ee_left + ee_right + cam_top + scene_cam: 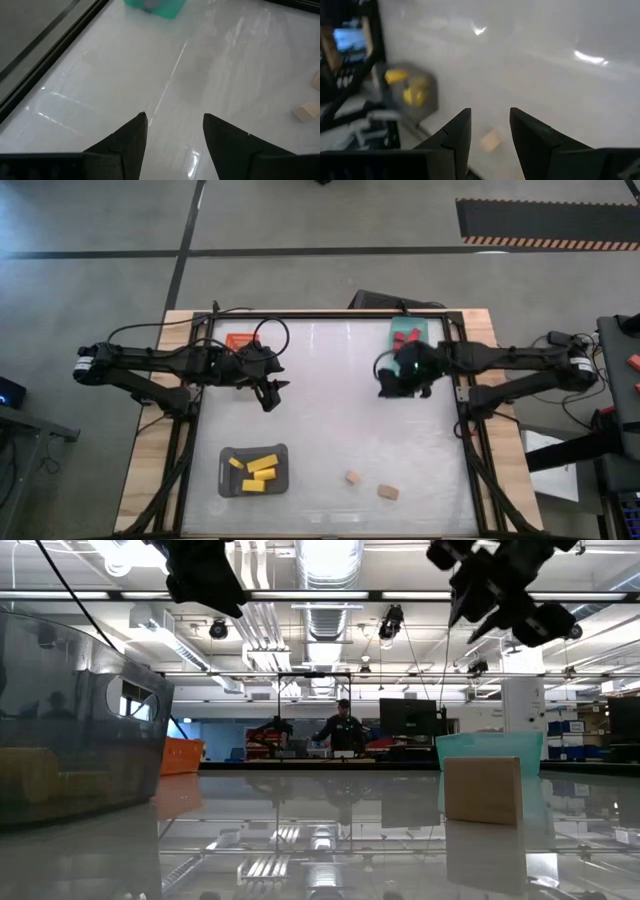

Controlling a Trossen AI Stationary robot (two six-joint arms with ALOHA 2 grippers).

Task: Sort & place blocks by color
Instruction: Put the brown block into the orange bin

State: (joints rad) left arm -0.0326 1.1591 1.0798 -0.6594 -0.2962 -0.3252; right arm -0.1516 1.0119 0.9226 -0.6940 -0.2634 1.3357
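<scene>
the left gripper (272, 390) hangs above the table (330, 410) toward its far left part, just in front of the orange tray (238, 340). its two dark fingers (125, 142) are spread with bare table showing between them, and they hold nothing.

the right gripper (400, 378) hangs above the far right part of the table, just in front of the green tray (408, 333). in its own wrist view the fingers (452, 137) stand apart with a clear gap, nothing between them.

the yellow blocks (257, 471) lie together inside the grey tray (228, 486), which sits near the front left edge of the table. from above, about four of them show there, lying at loose angles. the same tray appears blurred in the right wrist view with yellow pieces in it.

red blocks (407, 338) lie in the green tray at the back right. the orange tray at the back left is partly hidden by the left arm, so whether it holds anything cannot be told.

two tan blocks (370, 485) rest on the bare table near the front edge, right of centre, close to each other but apart, and well away from both grippers and from every tray. one of them stands large in the low view (483, 790), with the green tray behind it. both show at the edge of the left wrist view (306, 111).

a person (343, 730) stands far back in the room beyond the table.
</scene>
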